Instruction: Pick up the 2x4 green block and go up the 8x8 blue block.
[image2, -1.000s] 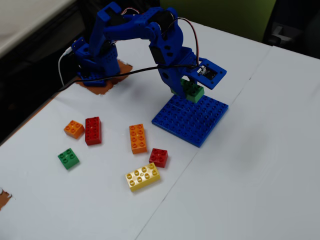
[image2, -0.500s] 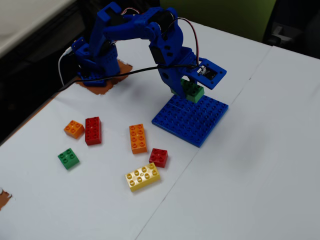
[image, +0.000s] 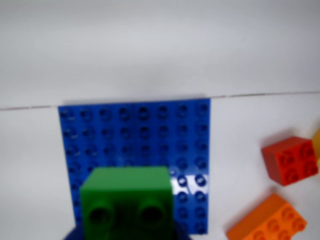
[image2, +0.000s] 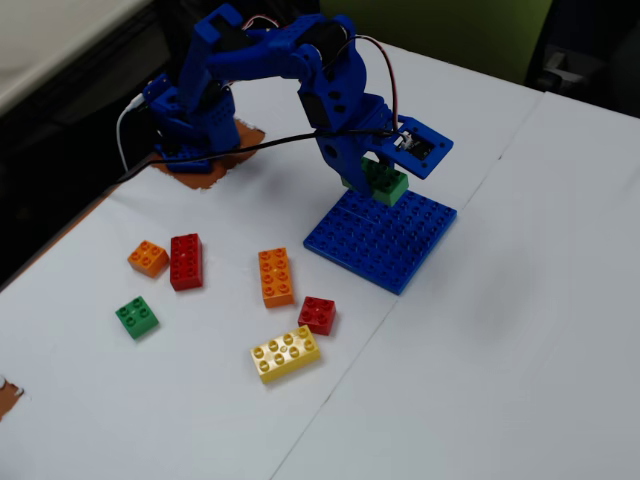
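Observation:
The blue arm's gripper (image2: 378, 178) is shut on the 2x4 green block (image2: 386, 186). It holds the block at the far left corner of the 8x8 blue block (image2: 390, 240), raised well above its studs. In the wrist view the green block (image: 127, 192) fills the bottom centre with two studs facing the camera, in front of the blue baseplate (image: 135, 130). Only a dark blue sliver of the gripper shows under the block there.
Loose bricks lie left of the baseplate in the fixed view: an orange 2x4 (image2: 275, 277), a red square brick (image2: 317, 314), a yellow 2x4 (image2: 286, 353), a red 2x4 (image2: 185, 261), a small orange brick (image2: 148, 258) and a small green brick (image2: 137, 317). The wrist view shows the red brick (image: 290, 160) and the orange brick (image: 267, 220) at right.

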